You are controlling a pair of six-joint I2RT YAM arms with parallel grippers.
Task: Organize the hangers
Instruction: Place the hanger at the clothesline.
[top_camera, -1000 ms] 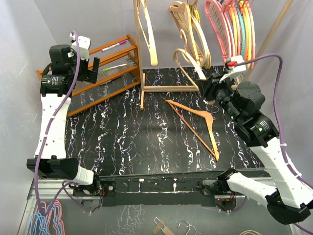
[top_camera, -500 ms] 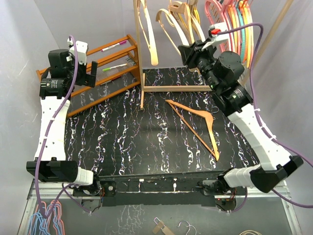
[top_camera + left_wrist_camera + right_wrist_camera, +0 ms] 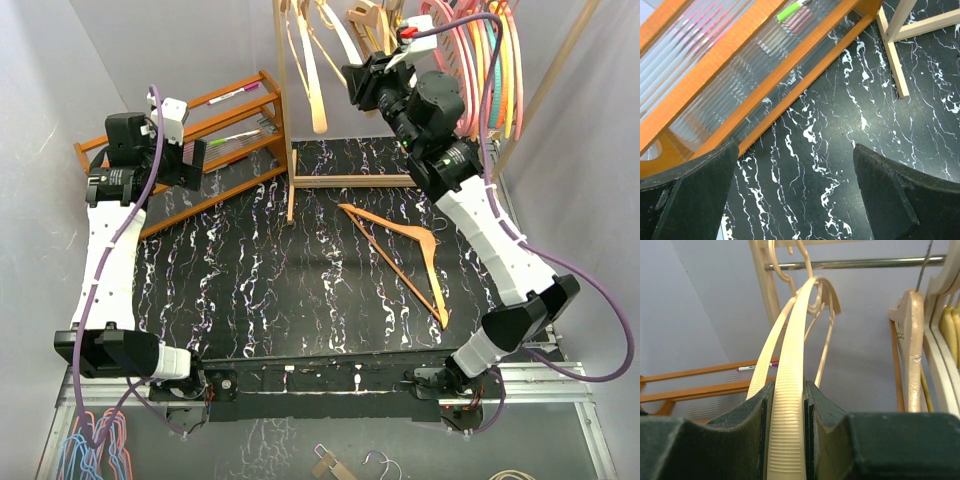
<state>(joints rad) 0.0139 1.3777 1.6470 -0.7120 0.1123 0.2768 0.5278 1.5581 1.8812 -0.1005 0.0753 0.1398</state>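
Right fingers (image 3: 830, 440), dark and matte, pinched on the narrow ribbed arm of a cream plastic hanger (image 3: 787, 405): flat strip, fine cross-ridges, both arms curving up and away from the grip to a rounded shoulder and a hook beside the metal rail (image 3: 865, 262). Long axis near vertical, hook end uppermost; whether the hook bears on the rail, cannot tell. Just right of it, tan wood hangers (image 3: 912, 355), smooth, hanging. Further right in the overhead view, wavy plastic hangers (image 3: 480, 50) in pink, orange, teal, yellow. One wooden hanger (image 3: 400, 250) lies flat on the table (image 3: 250, 290), black with white veining; long bar runs far-left to near-right, hook toward the right. Left fingers (image 3: 890, 195) spread wide, holding nothing, above the table just beside the orange-brown slatted rack (image 3: 790, 65)
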